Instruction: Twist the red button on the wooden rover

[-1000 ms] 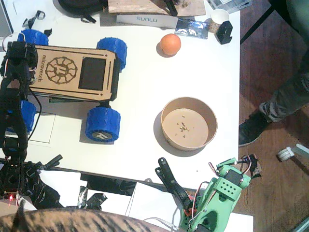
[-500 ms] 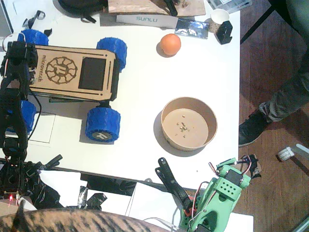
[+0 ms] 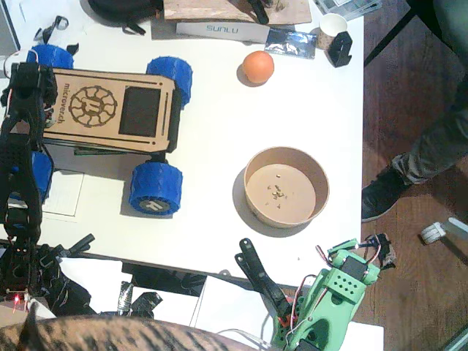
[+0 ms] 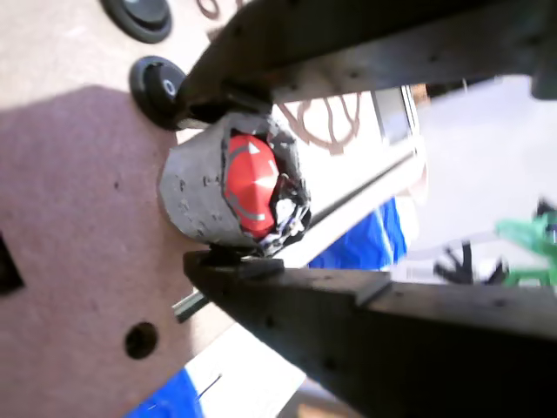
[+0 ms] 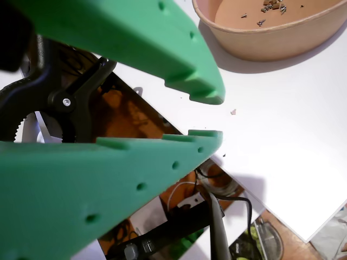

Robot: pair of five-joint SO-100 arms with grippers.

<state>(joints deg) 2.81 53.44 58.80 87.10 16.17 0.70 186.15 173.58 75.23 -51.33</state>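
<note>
Between the left gripper's [image 4: 248, 178] fingers sits the red button [image 4: 250, 185].

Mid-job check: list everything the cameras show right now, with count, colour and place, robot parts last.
wooden rover: one, plywood with blue wheels, table's left.
red button: one, red, on the rover, between the left end effector's jaws.
black buttons: two, on the rover deck near the red button.
orange ball: one, far side of the table.
bowl: one, tan, small screws inside, table's right.
paper cup: one, white, far right corner.
person's shoe: one, dark, on the floor at right.
left end effector: black, closed around the button.
right end effector: green, jaws apart, empty, near table edge.
</note>
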